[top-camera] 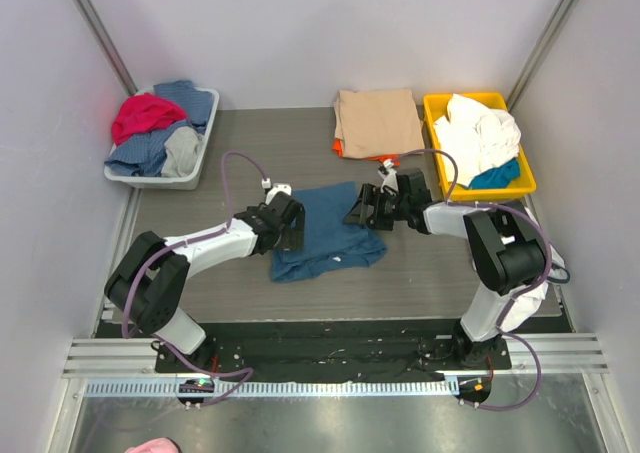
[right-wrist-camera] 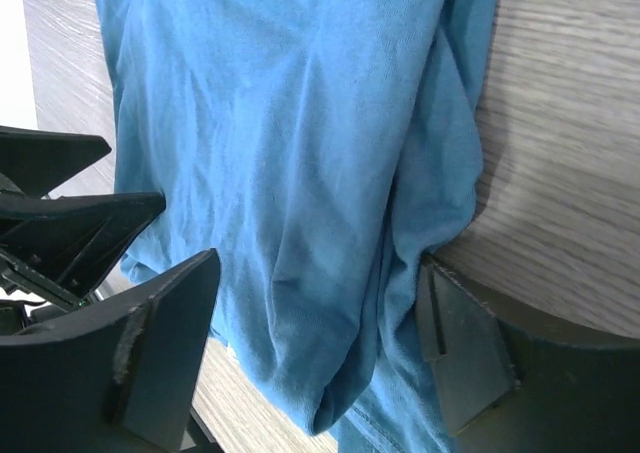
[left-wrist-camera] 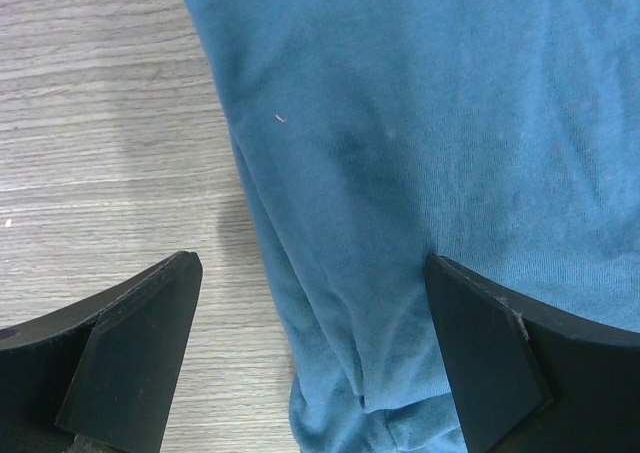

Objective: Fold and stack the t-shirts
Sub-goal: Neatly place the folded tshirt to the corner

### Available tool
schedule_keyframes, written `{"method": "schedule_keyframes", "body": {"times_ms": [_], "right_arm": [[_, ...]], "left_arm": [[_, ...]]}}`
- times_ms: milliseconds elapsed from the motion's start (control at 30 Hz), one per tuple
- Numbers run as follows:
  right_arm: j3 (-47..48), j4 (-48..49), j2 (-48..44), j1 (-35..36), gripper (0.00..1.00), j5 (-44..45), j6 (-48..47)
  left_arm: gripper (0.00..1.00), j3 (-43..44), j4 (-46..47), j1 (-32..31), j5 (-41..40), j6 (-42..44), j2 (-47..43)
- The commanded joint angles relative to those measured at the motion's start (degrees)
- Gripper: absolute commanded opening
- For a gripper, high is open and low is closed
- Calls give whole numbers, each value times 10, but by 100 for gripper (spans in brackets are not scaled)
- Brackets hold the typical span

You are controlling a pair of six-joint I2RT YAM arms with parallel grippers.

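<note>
A dark teal-blue t-shirt lies loosely folded and rumpled in the middle of the table. My left gripper is at its left edge, open, with the jaws straddling that edge; one finger is over bare table and the other over cloth. My right gripper is at the shirt's right edge, open wide around a bunched fold, and its right finger touches the cloth. At the back, a folded tan-beige t-shirt rests on an orange one, of which only an edge shows.
A grey bin with red, blue and grey clothes stands at the back left. A yellow bin holding white and teal cloth sits at the back right. Walls close in on three sides. The left gripper's black parts show in the right wrist view.
</note>
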Motion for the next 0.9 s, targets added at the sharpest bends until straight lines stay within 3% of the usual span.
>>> {"method": "schedule_keyframes", "body": {"times_ms": [0,133,267,300,333,467,600,867], "right_arm": [[-10,-100,54,18,81,35,-21],[-4,-101,66,22,45,34,-25],[-3,-101,70,22,25,28,-26],[-3,-102,70,22,11,28,-27],[-2,-102,71,22,3,26,-27],[16,-107,69,22,1,19,-40],[70,-171,68,29,1,48,-66],[292,-274,138,62,1,122,-100]], "left_arm": [[100,-5,3,2,1,-5,-16],[100,-10,6,2,2,-7,-15],[100,-13,7,2,3,-8,-16],[100,-13,7,2,2,-8,-16],[100,-14,7,2,2,-8,-17],[100,-5,-15,2,-1,-9,-33],[100,28,-65,2,-15,-12,-111],[100,63,-140,8,-41,-6,-249]]}}
